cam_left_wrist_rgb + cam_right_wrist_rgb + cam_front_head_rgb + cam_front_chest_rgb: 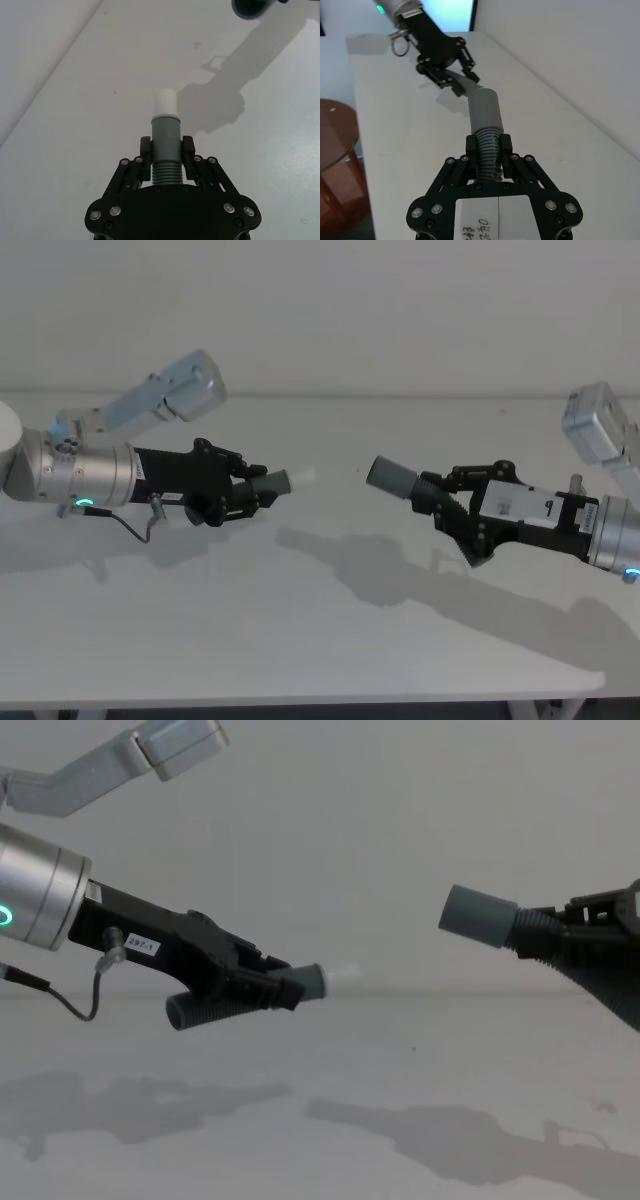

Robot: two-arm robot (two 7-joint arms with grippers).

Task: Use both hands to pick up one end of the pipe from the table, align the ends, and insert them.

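On the left gripper [166,150], the jaws are closed on the rear part of the smooth left cuff, where the ribs of the left hose [165,171] begin. A narrower white tip [165,102] is seen sticking out past that cuff. In the chest view, the bent ribbed tail of this hose is seen below and behind the jaws. The piece is held in the air above the tabletop [300,630], on the robot's left.

On the right gripper [489,146], the jaws are clamped on the ribs of the right hose [488,155], just behind the wider, plain right cuff [485,110]. This piece is likewise held clear of the tabletop, on the robot's right.

The two ends are turned towards each other but are kept well apart, with open space between them. In the chest view, the right cuff is seen higher than the tip.
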